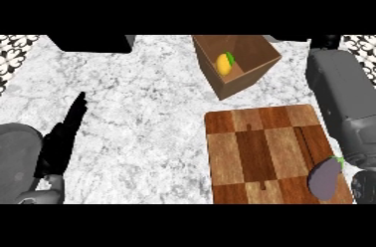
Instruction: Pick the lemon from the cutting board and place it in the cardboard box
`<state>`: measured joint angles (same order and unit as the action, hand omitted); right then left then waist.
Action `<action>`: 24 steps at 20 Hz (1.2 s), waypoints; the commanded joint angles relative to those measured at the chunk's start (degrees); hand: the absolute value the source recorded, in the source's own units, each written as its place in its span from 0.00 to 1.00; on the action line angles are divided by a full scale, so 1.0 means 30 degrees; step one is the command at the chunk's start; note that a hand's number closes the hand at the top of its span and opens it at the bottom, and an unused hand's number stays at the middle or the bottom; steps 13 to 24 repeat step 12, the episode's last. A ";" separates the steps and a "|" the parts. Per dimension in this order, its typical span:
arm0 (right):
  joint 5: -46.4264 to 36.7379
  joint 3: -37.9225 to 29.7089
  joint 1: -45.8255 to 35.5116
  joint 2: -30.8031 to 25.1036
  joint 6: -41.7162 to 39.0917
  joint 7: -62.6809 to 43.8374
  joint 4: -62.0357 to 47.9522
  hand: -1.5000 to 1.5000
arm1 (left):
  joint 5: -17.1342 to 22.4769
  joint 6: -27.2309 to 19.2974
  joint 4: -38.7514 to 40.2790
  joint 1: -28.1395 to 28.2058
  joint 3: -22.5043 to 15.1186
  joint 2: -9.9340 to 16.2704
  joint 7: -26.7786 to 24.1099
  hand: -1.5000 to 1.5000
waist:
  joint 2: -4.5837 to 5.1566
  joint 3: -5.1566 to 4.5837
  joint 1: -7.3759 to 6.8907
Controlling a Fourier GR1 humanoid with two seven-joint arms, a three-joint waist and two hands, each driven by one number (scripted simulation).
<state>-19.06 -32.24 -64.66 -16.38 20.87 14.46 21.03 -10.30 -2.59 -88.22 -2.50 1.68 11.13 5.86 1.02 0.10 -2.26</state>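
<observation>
Nearest the lens, the robot's left hand (58,141) rests on the marble counter (140,91) well to the left of the cutting board (253,151), its fingers straight and pointing away, holding nothing. The lemon (223,63), yellow with a touch of green at one end, lies inside the cardboard box (253,54), against the box's left inner wall; the box stands just beyond the board's far edge, tilted a little toward it. On the board itself, no lemon remains: only a dark purple eggplant (324,177) with a green stem sits at its near right corner, overhanging the edge.

To the right of the board a grey forearm (341,101) comes into the picture and runs alongside it toward the box. Its right hand (364,187) shows only as a dark shape at the picture's top edge, just right of the box, and whether those fingers are straight or curled cannot be told.

Judging by where things lie, the placing looks done: the fruit is in the box and neither hand touches it. What seems left, at most, is for the right arm to clear the board.
</observation>
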 commanded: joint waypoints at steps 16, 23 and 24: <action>0.2686 -0.2234 0.3809 -0.7343 -0.6652 0.2961 -0.1271 0.00 | 0.0015 0.0042 0.1033 0.0560 0.0533 -0.0090 -0.1331 0.50 | -0.0112 -0.0004 0.0269; 0.2686 -0.2234 0.3809 -0.7343 -0.6652 0.2961 -0.1271 0.00 | 0.0015 0.0042 0.1033 0.0560 0.0533 -0.0090 -0.1331 0.50 | -0.0112 -0.0004 0.0269; 0.2686 -0.2234 0.3809 -0.7343 -0.6652 0.2961 -0.1271 0.00 | 0.0015 0.0042 0.1033 0.0560 0.0533 -0.0090 -0.1331 0.50 | -0.0112 -0.0004 0.0269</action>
